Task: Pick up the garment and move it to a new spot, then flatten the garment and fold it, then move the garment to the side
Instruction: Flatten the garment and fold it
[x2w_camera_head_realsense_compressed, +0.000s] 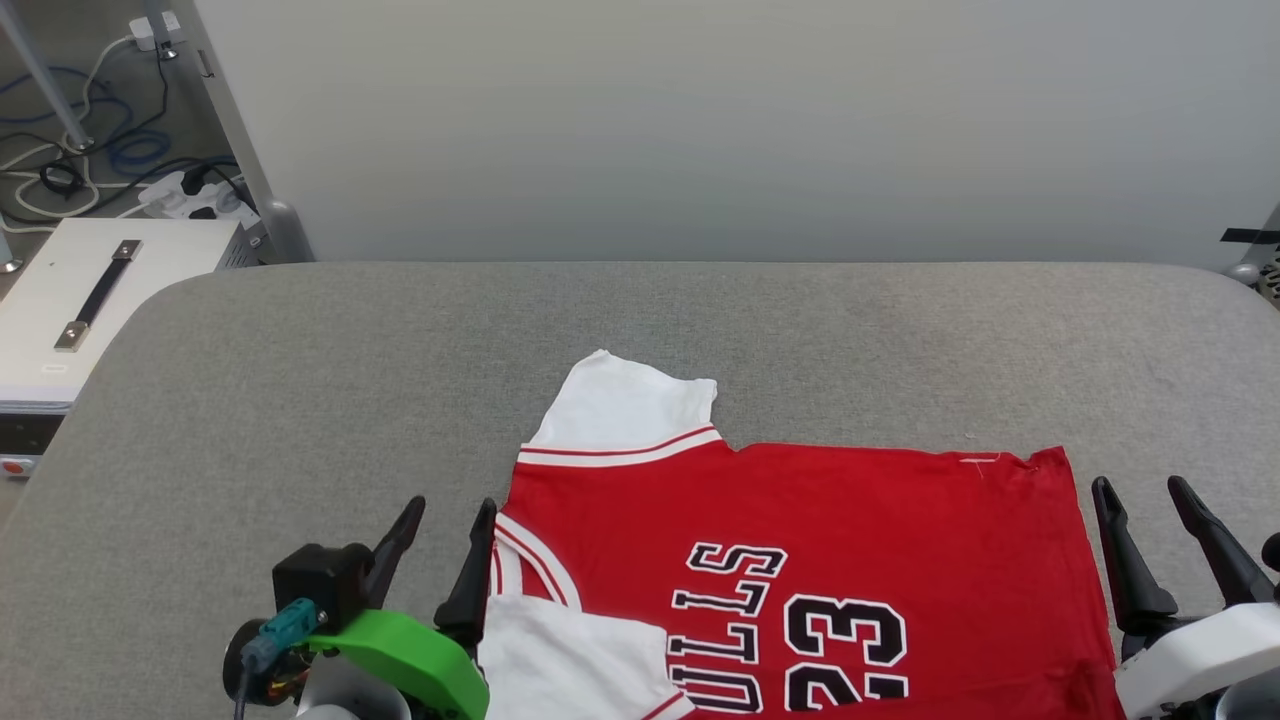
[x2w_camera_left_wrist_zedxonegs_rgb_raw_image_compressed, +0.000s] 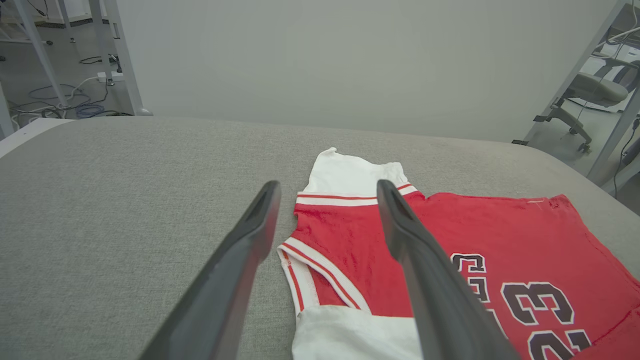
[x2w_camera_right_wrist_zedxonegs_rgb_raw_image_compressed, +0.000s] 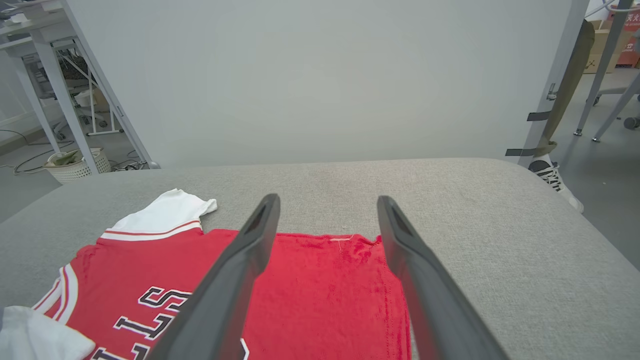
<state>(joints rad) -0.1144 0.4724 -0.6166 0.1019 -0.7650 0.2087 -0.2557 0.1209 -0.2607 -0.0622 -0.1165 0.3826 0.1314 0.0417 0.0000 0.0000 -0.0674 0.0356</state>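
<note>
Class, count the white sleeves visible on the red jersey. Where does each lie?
2. The far sleeve lies flat at the edge of the garment farthest from the robot. The near sleeve lies at its near-left corner, beside the left gripper. None seems hidden.

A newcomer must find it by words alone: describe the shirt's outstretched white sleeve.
On the grey table before the pale wall lies a red shirt, print up. From its far edge, toward the left, a white sleeve juts onto the grey. Unlike the other sleeve, folded over the red front, it lies wholly outside the body.
</note>
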